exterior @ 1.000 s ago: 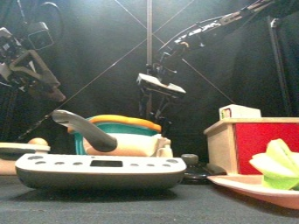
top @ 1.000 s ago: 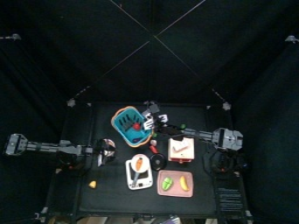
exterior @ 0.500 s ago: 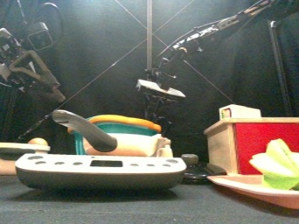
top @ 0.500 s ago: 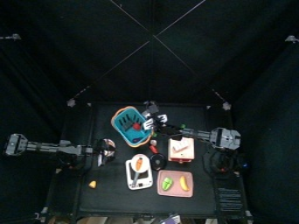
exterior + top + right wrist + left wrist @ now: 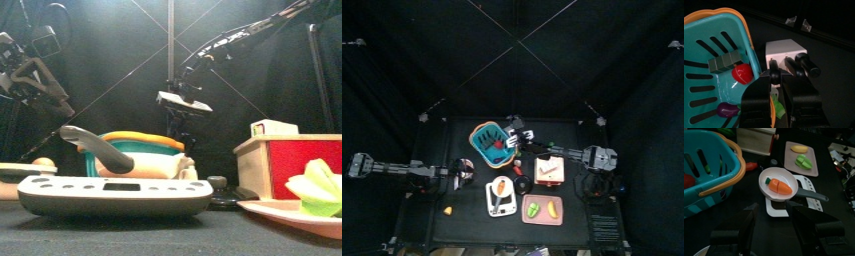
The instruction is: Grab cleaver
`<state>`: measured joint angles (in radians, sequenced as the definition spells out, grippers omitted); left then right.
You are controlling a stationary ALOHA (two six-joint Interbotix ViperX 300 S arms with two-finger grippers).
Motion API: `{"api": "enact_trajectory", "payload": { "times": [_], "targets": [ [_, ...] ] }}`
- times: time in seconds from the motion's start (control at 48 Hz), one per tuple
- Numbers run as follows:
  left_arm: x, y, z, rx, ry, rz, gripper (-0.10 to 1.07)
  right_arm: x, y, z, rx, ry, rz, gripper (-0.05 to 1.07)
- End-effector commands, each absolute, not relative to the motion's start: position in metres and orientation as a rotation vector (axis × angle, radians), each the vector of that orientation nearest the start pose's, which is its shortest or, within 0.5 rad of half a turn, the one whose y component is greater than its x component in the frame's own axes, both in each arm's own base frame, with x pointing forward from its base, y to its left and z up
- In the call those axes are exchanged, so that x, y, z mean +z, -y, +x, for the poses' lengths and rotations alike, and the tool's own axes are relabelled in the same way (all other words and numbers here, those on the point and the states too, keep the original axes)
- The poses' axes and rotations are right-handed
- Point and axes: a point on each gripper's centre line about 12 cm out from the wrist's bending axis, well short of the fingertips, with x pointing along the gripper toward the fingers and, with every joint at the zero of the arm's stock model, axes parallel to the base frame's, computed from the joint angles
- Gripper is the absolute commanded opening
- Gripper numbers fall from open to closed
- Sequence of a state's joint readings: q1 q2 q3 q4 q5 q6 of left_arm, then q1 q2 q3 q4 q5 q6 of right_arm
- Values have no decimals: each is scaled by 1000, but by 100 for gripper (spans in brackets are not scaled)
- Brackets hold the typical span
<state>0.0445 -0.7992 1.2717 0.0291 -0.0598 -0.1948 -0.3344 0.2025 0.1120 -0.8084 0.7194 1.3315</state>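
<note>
Since half a second ago my right pincer (image 5: 781, 70) has hardly shifted; against a full second ago it hangs slightly lower over the far middle of the table (image 5: 462, 205). It is gripping something.

A white knife block stands just beyond my fingertips, and I cannot tell if they touch it. It sits immediately right of the teal basket (image 5: 711, 45) with the orange rim.

It shows as a pale, squarish white block, with dark rounded pieces at the edge towards me that I cannot separate clearly from my own pincer.

My left pincer (image 5: 779, 213) rests spread wide at the table's left side.
</note>
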Motion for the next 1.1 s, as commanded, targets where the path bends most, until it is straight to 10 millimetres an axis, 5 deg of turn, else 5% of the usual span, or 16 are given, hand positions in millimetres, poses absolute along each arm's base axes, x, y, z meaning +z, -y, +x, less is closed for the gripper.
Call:
{"api": "enact_trajectory", "payload": {
  "times": [0.0, 1.083],
  "targets": [
    [201, -9, 205, 77, -388, -170, 85, 260, 209, 424, -1036, -538, 518, 38],
    [200, -9, 204, 76, -394, -170, 85, 296, 184, 420, -1016, -494, 496, 38]
  ]
}}
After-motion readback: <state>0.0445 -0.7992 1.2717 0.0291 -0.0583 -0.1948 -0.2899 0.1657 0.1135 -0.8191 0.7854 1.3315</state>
